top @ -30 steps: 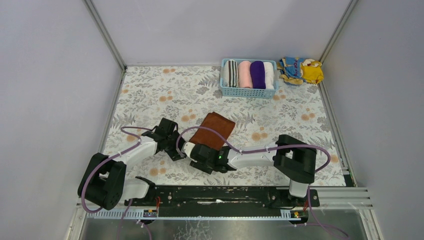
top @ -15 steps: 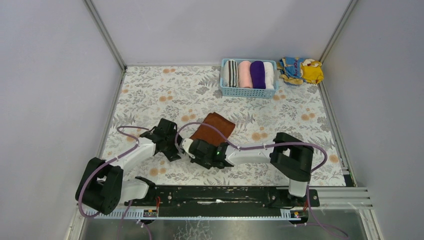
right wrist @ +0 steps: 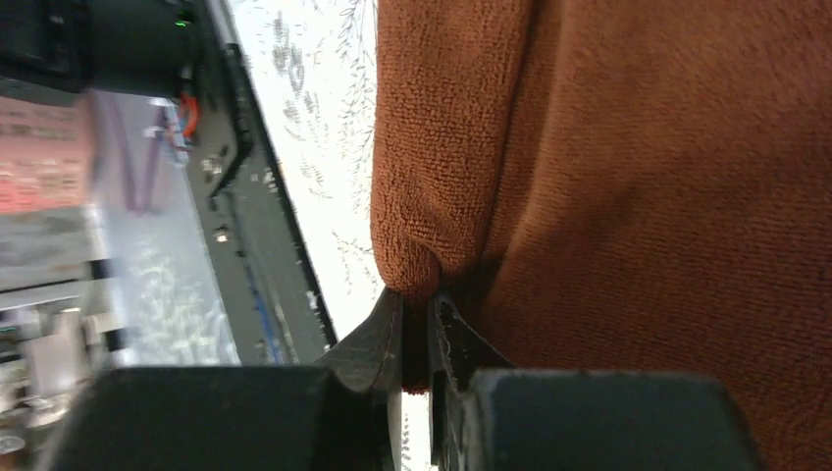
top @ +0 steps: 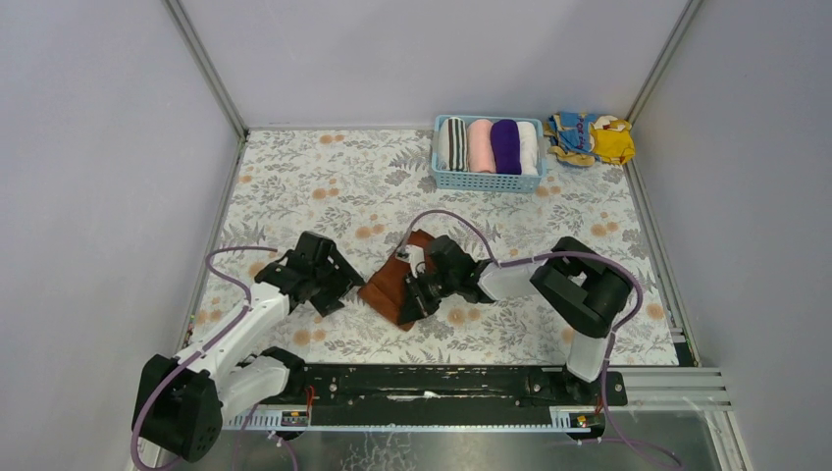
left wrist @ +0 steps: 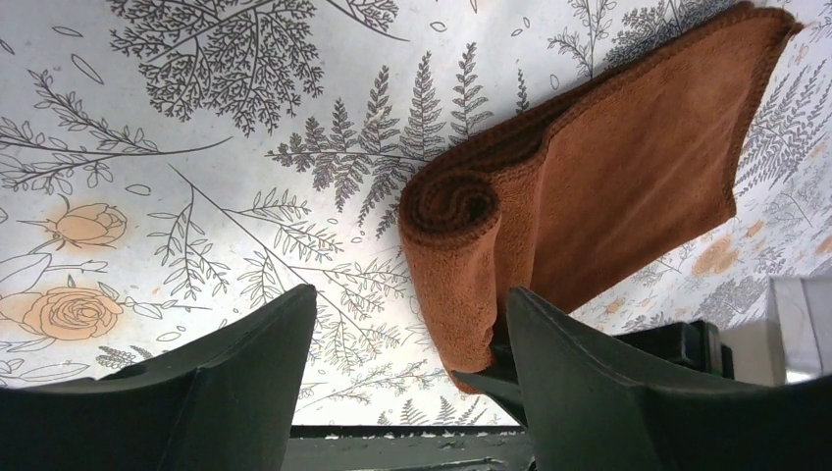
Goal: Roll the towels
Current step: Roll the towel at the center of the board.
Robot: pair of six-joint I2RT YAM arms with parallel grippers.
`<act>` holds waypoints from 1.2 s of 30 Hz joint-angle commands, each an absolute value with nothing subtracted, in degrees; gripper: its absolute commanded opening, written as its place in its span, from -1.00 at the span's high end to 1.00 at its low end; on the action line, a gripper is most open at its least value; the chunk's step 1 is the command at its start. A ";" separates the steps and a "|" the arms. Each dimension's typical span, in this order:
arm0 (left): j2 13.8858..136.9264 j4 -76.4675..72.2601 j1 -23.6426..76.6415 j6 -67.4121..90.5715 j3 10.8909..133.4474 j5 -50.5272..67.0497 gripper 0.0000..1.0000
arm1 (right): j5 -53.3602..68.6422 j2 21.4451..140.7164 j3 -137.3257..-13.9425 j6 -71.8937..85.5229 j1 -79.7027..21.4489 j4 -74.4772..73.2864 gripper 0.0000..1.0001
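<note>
The rust-brown towel (top: 389, 282) lies on the floral mat in front of the arms, its near end partly rolled. The left wrist view shows the roll's spiral end (left wrist: 461, 208) and the flat part stretching away. My right gripper (top: 410, 300) is shut on the rolled end's edge, and in the right wrist view (right wrist: 417, 329) cloth is pinched between the fingertips. My left gripper (top: 341, 285) is open and empty just left of the roll, also seen in the left wrist view (left wrist: 407, 329). The purple towel (top: 505, 145) sits rolled in the basket.
A light blue basket (top: 488, 182) at the back right also holds striped, pink and white rolls. A yellow-and-blue patterned cloth (top: 592, 137) lies in the back right corner. Grey walls enclose the mat; a metal rail runs along the near edge.
My right gripper has swung from the towel's near-left end round to its right side, still holding cloth. The towel has shifted left and looks shorter and more rolled. The left gripper backed off slightly.
</note>
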State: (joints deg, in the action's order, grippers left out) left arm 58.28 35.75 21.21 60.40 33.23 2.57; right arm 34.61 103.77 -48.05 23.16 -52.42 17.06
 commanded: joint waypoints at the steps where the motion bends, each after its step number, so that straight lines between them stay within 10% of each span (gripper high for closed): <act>1: 58.78 36.39 21.63 61.38 34.27 3.50 -0.42 | 53.34 108.55 -43.32 41.86 -48.57 39.13 0.99; 14: 70.88 27.34 24.91 61.66 37.09 4.24 -0.36 | 58.97 121.26 -38.30 67.93 -42.71 68.55 0.88; 21: 78.79 24.32 25.65 60.46 37.76 2.85 -0.02 | 55.84 117.98 -39.20 60.28 -42.71 54.30 0.68; 26: 81.74 23.64 25.66 59.44 37.18 2.59 0.21 | 48.88 107.44 -41.46 45.46 -43.05 31.52 0.19; 36: 81.78 25.23 25.71 58.11 37.83 2.58 0.42 | 8.98 90.88 -54.86 15.82 -57.60 -7.50 -0.35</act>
State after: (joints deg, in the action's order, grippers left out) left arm 80.77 24.03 25.47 59.66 37.43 4.78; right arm 28.91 95.74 -50.39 29.12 -50.61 7.57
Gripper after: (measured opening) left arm 0.300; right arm 0.663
